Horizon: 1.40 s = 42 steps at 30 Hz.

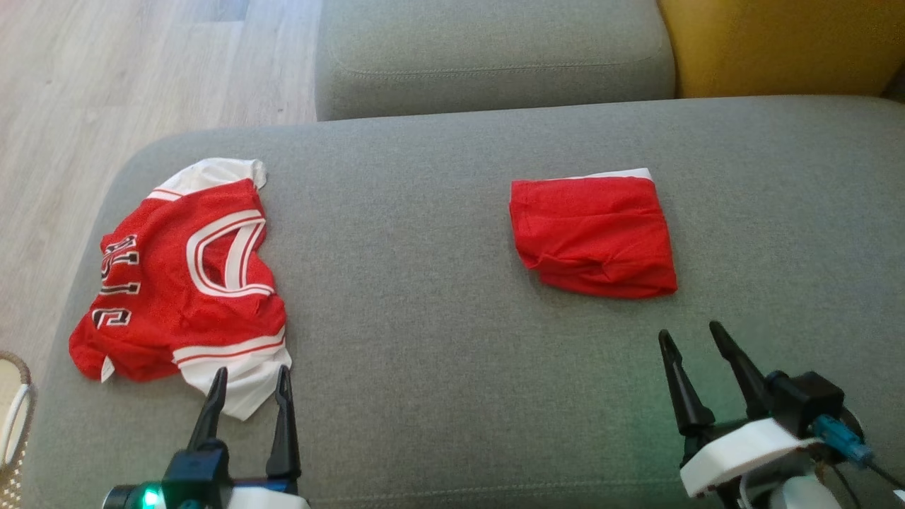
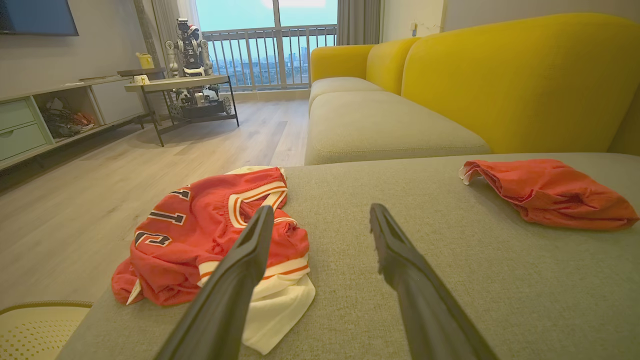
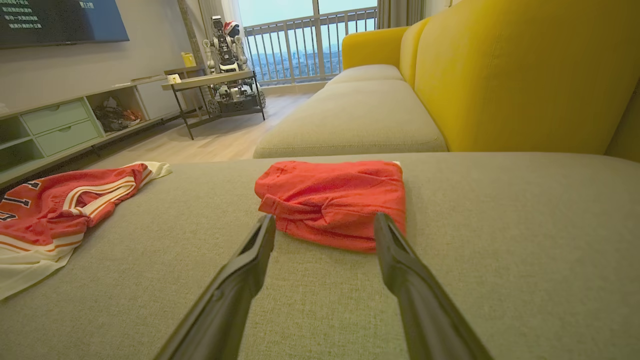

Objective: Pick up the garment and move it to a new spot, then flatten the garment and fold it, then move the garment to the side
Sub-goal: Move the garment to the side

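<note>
Jaws on both arms spread, empty; crumpled jersey [image 1: 185,279] lies well left of the folded red garment [image 1: 592,235], left jaws by its hem, so a shallow one-layer pinch could drag it off the sofa [image 1: 424,332].

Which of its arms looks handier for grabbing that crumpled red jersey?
Left. The left gripper, open, sits at the white hem of the jersey; the right gripper is across the cushion, near the folded red garment.

Black block letters, sideways, on red jersey [image 1: 162,297] just beyond left gripper [image 1: 252,370]: "C", "I" legible (rest crumpled). TV screen [image 3: 55,20] text too small.
</note>
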Available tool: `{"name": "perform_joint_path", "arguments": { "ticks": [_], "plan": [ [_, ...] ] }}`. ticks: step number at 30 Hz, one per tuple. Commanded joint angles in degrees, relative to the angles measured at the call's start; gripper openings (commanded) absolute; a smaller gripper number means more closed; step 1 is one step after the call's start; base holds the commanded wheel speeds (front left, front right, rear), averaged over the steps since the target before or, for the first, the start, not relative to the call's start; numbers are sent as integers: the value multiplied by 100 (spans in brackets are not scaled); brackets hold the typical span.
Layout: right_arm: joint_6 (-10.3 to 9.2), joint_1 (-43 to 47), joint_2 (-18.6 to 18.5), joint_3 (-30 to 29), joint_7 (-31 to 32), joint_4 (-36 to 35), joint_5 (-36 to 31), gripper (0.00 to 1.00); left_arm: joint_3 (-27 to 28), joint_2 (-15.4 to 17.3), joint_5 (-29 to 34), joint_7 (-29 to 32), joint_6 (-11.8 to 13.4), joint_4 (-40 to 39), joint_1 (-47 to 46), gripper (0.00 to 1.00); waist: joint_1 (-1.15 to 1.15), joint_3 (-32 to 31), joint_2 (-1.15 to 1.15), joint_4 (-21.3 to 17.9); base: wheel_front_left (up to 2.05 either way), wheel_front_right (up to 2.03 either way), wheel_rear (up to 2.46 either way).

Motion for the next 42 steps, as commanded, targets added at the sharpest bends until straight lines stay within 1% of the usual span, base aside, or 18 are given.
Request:
{"name": "perform_joint_path", "arguments": {
  "ticks": [1, 5, 8, 9, 11, 14, 16, 20, 24, 28, 33, 34, 35, 36, 37, 38, 39, 42],
  "plan": [
    [-2, -268, -5, 123, -37, -26, 69, 100, 190, -47, 80, -30, -15, -161, -250, 100, 0, 30, 0, 24, 0, 0, 0],
    [-2, -673, -5, -47, -37, 418, 251, 100, 129, -55, 116, -30, -48, -146, -324, 100, 0, 147, 0, 93, 0, 0, 0],
    [-2, -1113, -5, -223, -37, 1034, 450, 100, 31, -63, 151, -30, -82, -131, -407, 100, 0, 253, 0, 183, 0, 0, 0],
    [-2, -1113, -5, -223, -37, 1034, 450, 100, 31, -63, 151, -30, -82, -131, -407, 100, 0, 253, 0, 183, 0, 0, 0],
    [-2, -1517, -5, -359, -37, 1450, 726, 100, -54, -71, 166, -30, -108, -129, -492, 100, 0, 377, 0, 242, 0, 0, 0],
    [-2, -2184, -5, -610, 87, 2072, 751, 100, -192, -84, 187, -30, -124, -133, -660, 100, 0, 599, 0, 310, 0, 0, 0],
    [-2, -2618, -97, -737, 245, 2483, 652, 100, -295, -92, 195, -30, -125, -131, -777, 100, 0, 750, 0, 364, 0, 0, 0],
    [-2, -3394, -298, -1190, 576, 3306, 472, 100, -465, -105, 206, -30, -101, -128, -1015, 100, 0, 1030, 0, 468, 0, 0, 0],
    [-2, -4011, -480, -1472, 733, 3959, 268, 100, -605, -114, 199, -30, -67, -110, -1225, 100, 0, 1299, 0, 569, 0, 0, 0],
    [-2, -4492, -634, -1706, 892, 4520, 86, 100, -732, -119, 200, -30, -51, -87, -1426, 100, 0, 1527, 0, 660, 0, 0, 0],
    [-2, -4836, -734, -1804, 1168, 5134, -281, 100, -825, -122, 182, -30, 2, -52, -1609, 100, 0, 1666, 0, 707, 0, 0, 0],
    [-2, -4880, -722, -1835, 1246, 5253, -305, 95, -840, -123, 175, -30, 14, -46, -1635, 100, 0, 1676, 0, 708, 0, 0, 0],
    [-2, -4923, -700, -1854, 1324, 5357, -318, 82, -855, -124, 168, -30, 24, -41, -1658, 100, 0, 1683, 0, 707, 0, 0, 0],
    [-2, -4964, -680, -1842, 1379, 5430, -339, 59, -869, -124, 159, -30, 33, -38, -1676, 100, 0, 1688, 0, 703, 0, 0, 0],
    [-2, -4997, -667, -1826, 1423, 5486, -348, 40, -880, -125, 152, -30, 43, -35, -1691, 100, 0, 1692, 0, 694, 0, 0, 0],
    [-2, -5019, -656, -1800, 1465, 5533, -360, 7, -885, -125, 146, -30, 53, -34, -1702, 100, 0, 1693, 0, 678, 0, 0, 0],
    [-2, -5034, -655, -1773, 1482, 5565, -373, 0, -887, -125, 140, -30, 62, -33, -1708, 100, 0, 1690, 0, 656, 0, 0, 0],
    [-2, -5046, -695, -1657, 1436, 5612, -426, 0, -878, -124, 136, -30, 74, -34, -1702, 100, 0, 1661, 0, 553, 0, 0, 0]
  ]
}}
